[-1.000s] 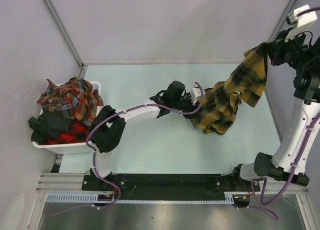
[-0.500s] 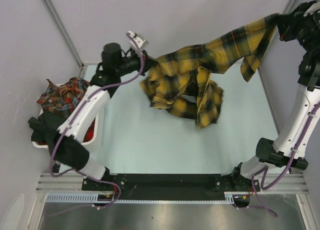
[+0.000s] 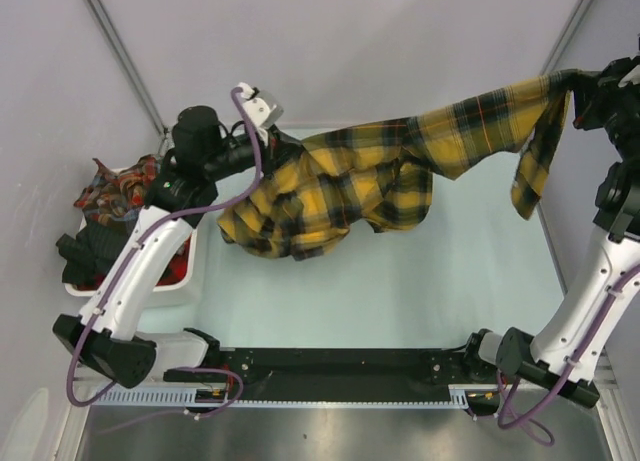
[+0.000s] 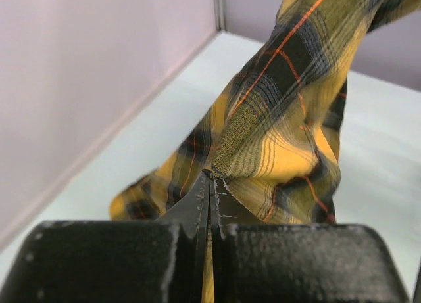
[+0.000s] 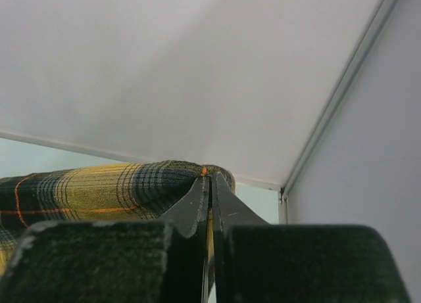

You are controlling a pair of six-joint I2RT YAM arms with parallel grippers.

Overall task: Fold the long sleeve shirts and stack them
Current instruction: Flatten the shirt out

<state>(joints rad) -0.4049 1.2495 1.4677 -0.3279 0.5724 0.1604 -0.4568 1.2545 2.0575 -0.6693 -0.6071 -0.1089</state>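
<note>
**Mustard plaid flannel strung between two clamped tools**

Mustard-yellow flannel, checked in black with thin red lines, makes up the soft long sleeve shirt [image 3: 470, 121] that stretches across the upper half of the overhead frame. It hangs in the air above the pale mint-green counter [image 3: 400, 301].

The left tool [image 3: 278, 141], at the upper left, has its black jaws pressed together on a fold of the cloth. In the left wrist view the woven fabric [image 4: 283, 119] rises out of the pinched tips [image 4: 210, 185] in a crumpled, twisted band.

The right tool [image 3: 592, 81], at the upper right edge, is likewise clamped on the shirt. Its wrist view shows a smooth rolled edge of plaid [image 5: 99, 191] caught between the closed tips [image 5: 210, 178].

Between the two grips the cloth runs as a taut ridge. A loose flap dangles at the right, and a bunched, rumpled mass sags at centre left. Whether that mass touches the counter cannot be told.

At the left edge a white plastic bin [image 3: 185, 281] holds a heap of crumpled red-toned plaid shirts [image 3: 120, 186] and a dark knitted garment [image 3: 90, 251].
</note>
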